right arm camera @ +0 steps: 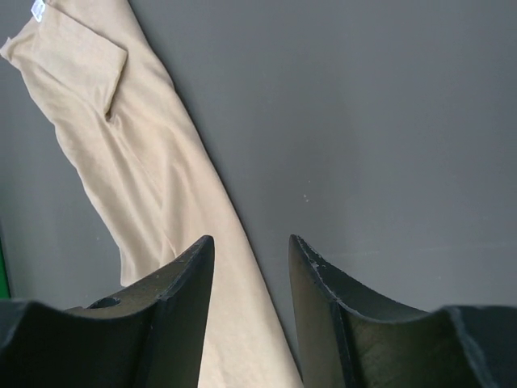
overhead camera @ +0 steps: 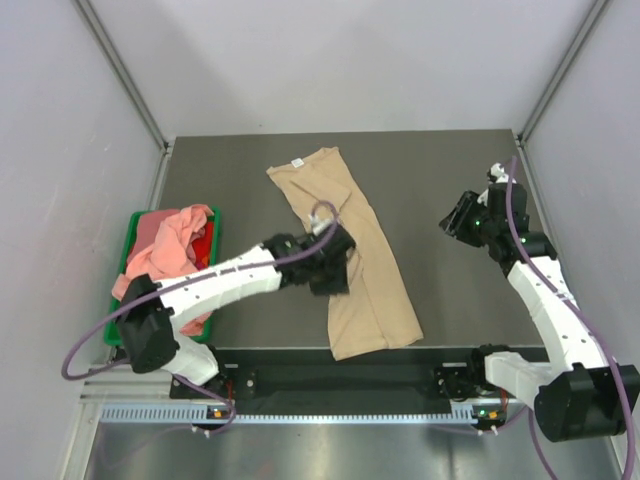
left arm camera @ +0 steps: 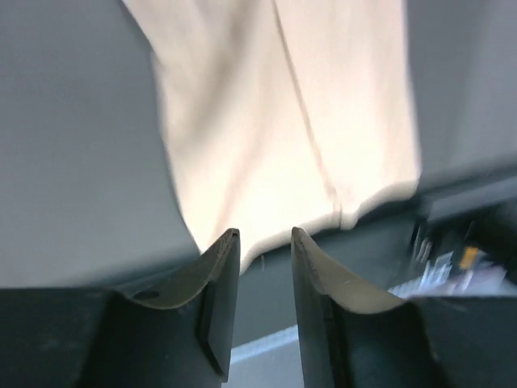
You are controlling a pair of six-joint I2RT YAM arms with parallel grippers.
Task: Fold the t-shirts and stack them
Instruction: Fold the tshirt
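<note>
The tan t-shirt (overhead camera: 378, 290) lies on the dark table as a long narrow strip, running from the back middle to the near edge, with its white neck label (overhead camera: 297, 163) at the far end. It also shows in the left wrist view (left arm camera: 266, 121) and the right wrist view (right arm camera: 137, 162). My left gripper (overhead camera: 335, 262) hovers over the strip's middle, open and empty (left arm camera: 265, 234). My right gripper (overhead camera: 455, 220) is above bare table to the right of the shirt, open and empty (right arm camera: 250, 240). Salmon-pink t-shirts (overhead camera: 170, 245) are heaped in a bin at the left.
The green bin (overhead camera: 134, 222) stands at the table's left edge, with something red (overhead camera: 205, 247) under the pink cloth. Grey walls close in the left, right and back sides. A metal rail (overhead camera: 330, 412) runs along the near edge between the arm bases.
</note>
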